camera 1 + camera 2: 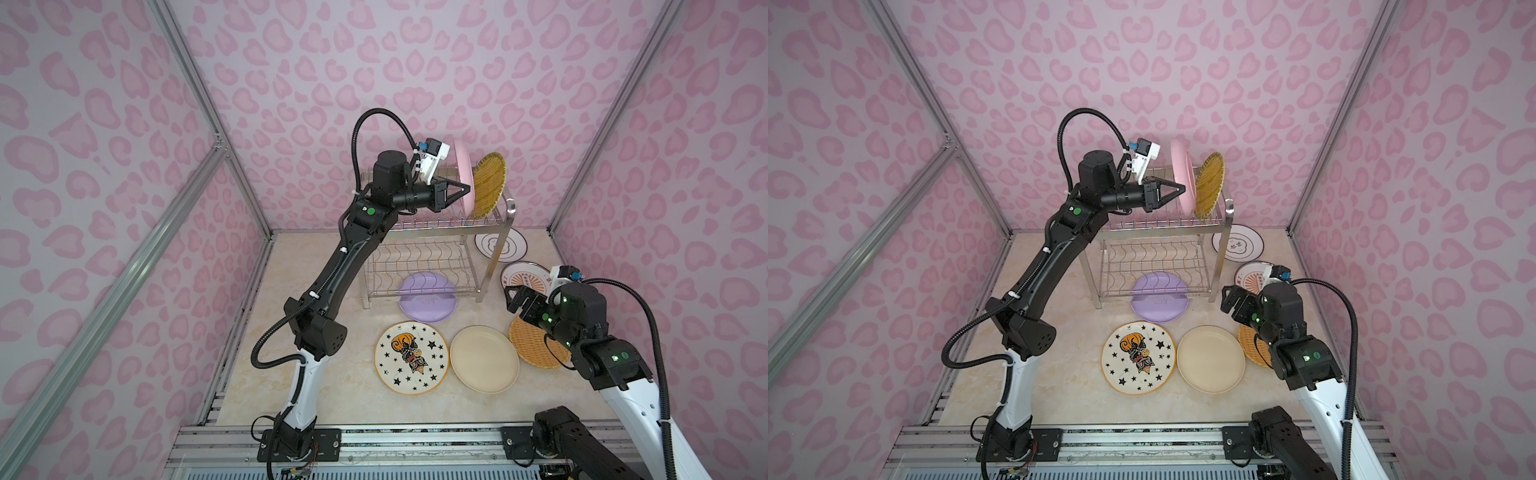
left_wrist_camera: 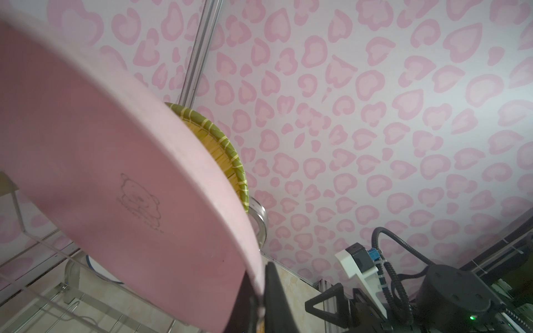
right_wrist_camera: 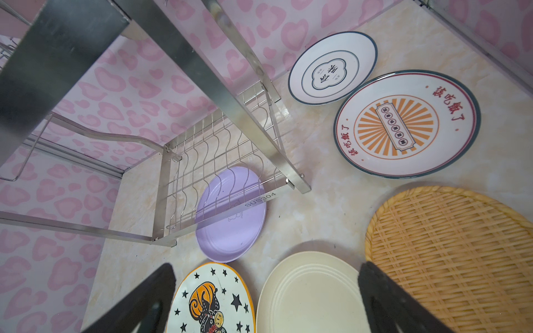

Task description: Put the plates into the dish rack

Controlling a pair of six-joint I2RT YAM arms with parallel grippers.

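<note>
Plates in the dish rack (image 1: 440,226), how many?
— Two, up at the top tier. Wicker plate (image 1: 489,185) at the right end, on edge, tilted. Pink plate (image 1: 464,166) just beside it, also on edge. Cannot tell if its lower rim sits between the prongs.

Left pincer (image 1: 467,191)?
— Clamped on the pink plate's rim. Wrist view shows a dark finger (image 2: 275,297) on either face.

Right pincer (image 1: 516,296)?
— Jaws wide apart, nothing between them. Hangs above the table (image 1: 353,386), right of the rack.

Other plates?
— Six, flat on the table. Lilac plate (image 1: 428,309) partly under the lower tier. Star plate (image 1: 411,358) and cream plate (image 1: 484,359) side by side in front. Second wicker plate (image 1: 525,340) partly under the right arm. Cloud-print plate (image 1: 505,245) and sunburst plate (image 1: 525,275) by the rack's right legs.
</note>
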